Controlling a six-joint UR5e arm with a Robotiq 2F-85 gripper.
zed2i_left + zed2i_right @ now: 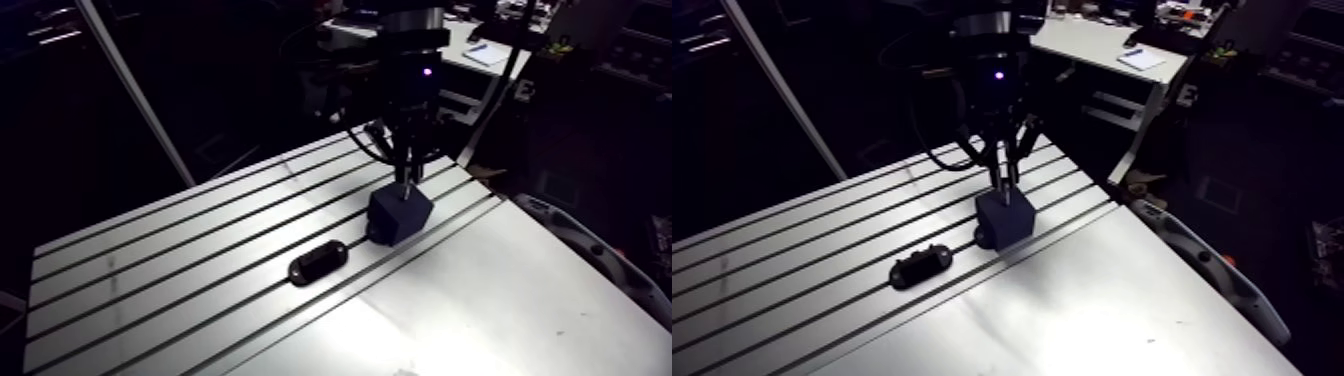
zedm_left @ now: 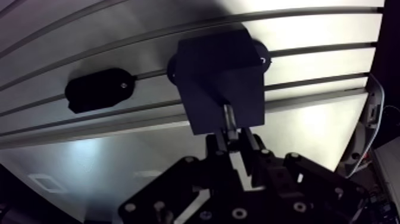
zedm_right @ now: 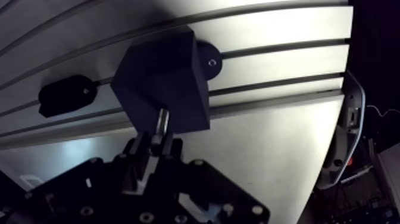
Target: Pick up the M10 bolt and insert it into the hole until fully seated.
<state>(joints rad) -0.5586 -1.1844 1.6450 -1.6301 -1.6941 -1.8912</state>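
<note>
While clamped on the bolt [image 2: 228,115], the tool [image 2: 234,139] hangs over the block [image 2: 215,71].

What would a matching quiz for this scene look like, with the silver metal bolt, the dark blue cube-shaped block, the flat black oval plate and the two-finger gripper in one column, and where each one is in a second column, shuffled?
Things:
1. silver metal bolt
2. dark blue cube-shaped block
3. flat black oval plate
4. two-finger gripper

Places:
A. lies flat on the slotted aluminium table, apart from the block
B. clamped on the bolt, above the block
C. stands on the table, under the gripper
D. held upright in the gripper, tip at the block's top

Pairs: 1-D, 2-C, 3-A, 4-B.
</note>
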